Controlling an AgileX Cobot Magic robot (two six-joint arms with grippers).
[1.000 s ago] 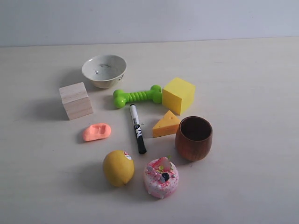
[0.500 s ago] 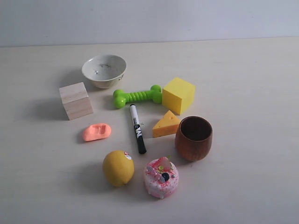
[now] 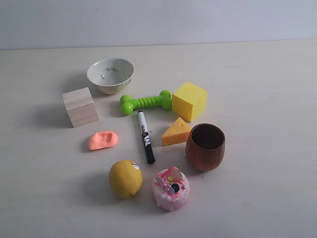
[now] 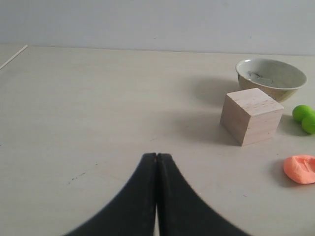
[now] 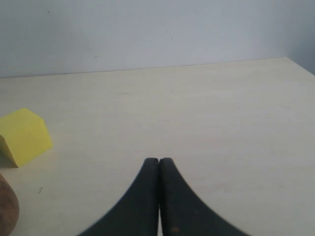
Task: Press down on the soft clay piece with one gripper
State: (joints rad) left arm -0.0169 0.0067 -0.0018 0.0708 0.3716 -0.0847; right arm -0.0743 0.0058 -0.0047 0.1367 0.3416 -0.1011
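Note:
The soft clay piece is a small salmon-orange blob with a rectangular dent. It lies flat on the table between the wooden cube and the lemon. In the left wrist view the clay piece shows at the frame's edge, well apart from my left gripper, whose black jaws are shut with nothing between them. My right gripper is also shut and empty, over bare table near the yellow cube. Neither arm appears in the exterior view.
Around the clay stand a wooden cube, a ceramic bowl, a green dog-bone toy, a yellow cube, a black marker, a cheese wedge, a wooden cup, a lemon and a pink cake.

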